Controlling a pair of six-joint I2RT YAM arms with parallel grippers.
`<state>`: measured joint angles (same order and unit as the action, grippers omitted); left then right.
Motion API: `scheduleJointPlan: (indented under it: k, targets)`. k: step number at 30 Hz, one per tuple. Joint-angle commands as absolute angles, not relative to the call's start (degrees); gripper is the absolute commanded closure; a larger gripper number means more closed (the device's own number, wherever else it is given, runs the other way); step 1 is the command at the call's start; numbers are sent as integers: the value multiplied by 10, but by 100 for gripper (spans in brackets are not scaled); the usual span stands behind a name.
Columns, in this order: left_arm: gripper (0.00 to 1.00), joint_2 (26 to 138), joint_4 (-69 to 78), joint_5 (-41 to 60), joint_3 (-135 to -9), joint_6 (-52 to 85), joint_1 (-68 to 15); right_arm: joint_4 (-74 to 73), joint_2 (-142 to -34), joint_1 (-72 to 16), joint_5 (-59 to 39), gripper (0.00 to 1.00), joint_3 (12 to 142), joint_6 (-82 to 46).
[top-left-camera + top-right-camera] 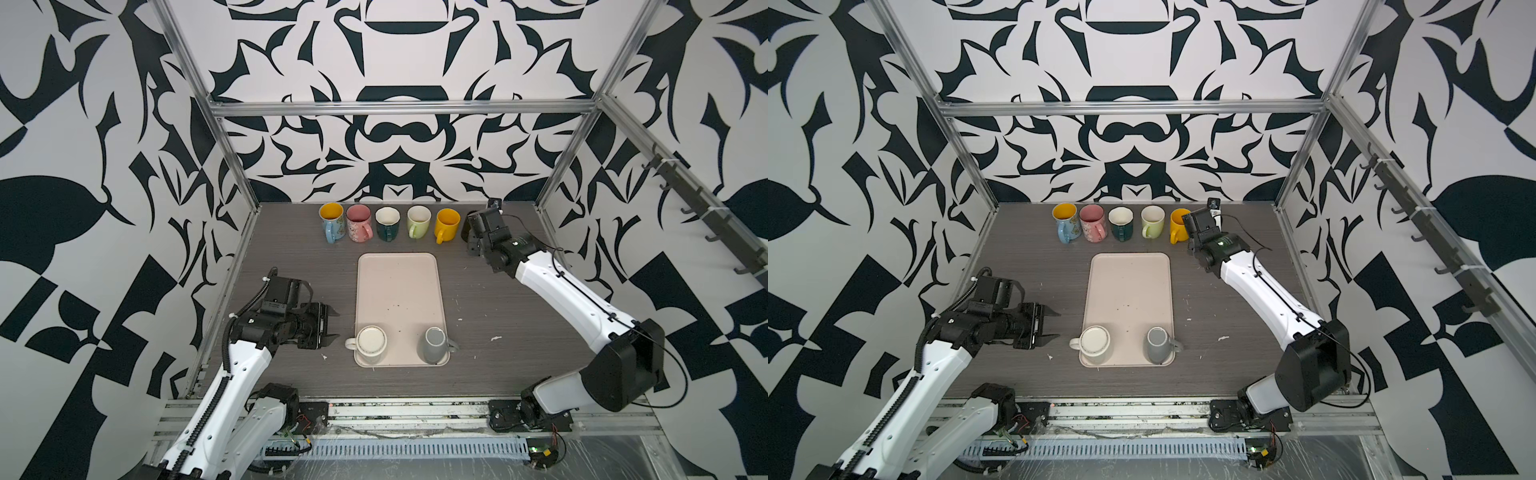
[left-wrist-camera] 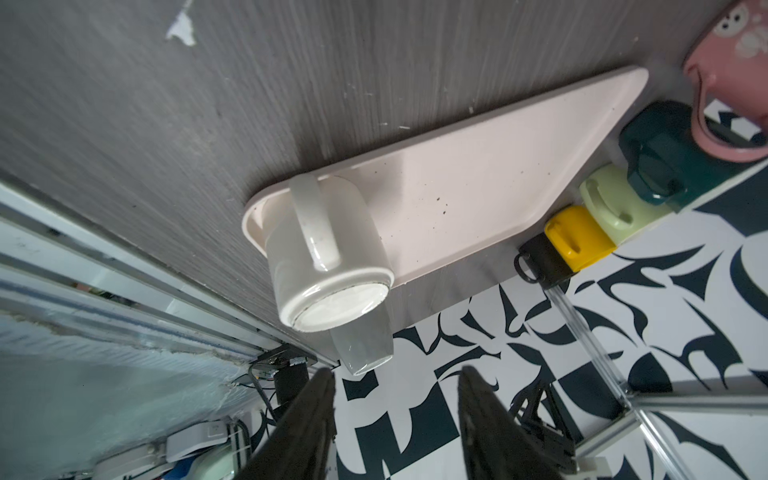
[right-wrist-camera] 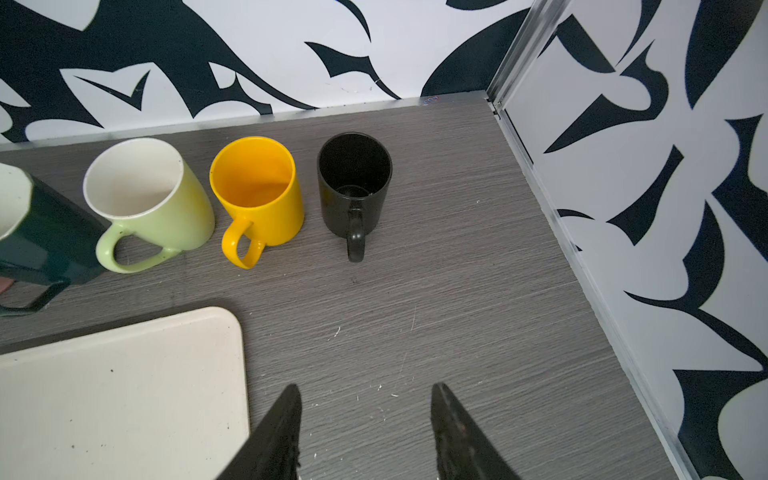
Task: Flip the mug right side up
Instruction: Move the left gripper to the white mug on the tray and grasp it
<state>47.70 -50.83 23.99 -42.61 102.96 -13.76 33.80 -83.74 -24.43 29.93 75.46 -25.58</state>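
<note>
Mugs of glossy glazed ceramic make up most of what we see. The cream mug (image 1: 371,343) stands upside down on the near left corner of the tray (image 1: 399,286). Its flat, ringed base faces up and its loop handle juts over the tray's rounded rim.

Just beside that handle, but not touching it, we find the left hand (image 1: 336,325). It is turned on its side and its two dark, tapered fingers stand partly apart with nothing between them. In the left wrist view those fingers (image 2: 316,415) frame mostly the patterned wall beyond the mug.

A grey mug (image 1: 434,345) with a smooth cylindrical body sits on the near right corner of the same matte, pale pink tray. Its handle points away from the cream one.

The counter (image 1: 291,257) is grey with a fine wood grain, flecked with small white chips.

Along its far edge we count a row of upright mugs: blue (image 1: 331,224), pink (image 1: 358,224), dark green (image 1: 387,224), pale green (image 1: 417,222), yellow (image 1: 446,224) and black (image 3: 353,183).

The right hand (image 3: 365,390) hovers near the black mug, its fingers apart and empty
</note>
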Motion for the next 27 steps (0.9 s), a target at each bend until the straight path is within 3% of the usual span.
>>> scheduleJointPlan:
  k: [1,27]
  targets:
    - [48,484,-557,227,-421,1095,-135,344,-840,-246,315,46,755,-263]
    - [49,590,-469,264,-371,1104,-162,345,-890,-246,299,45,775,-265]
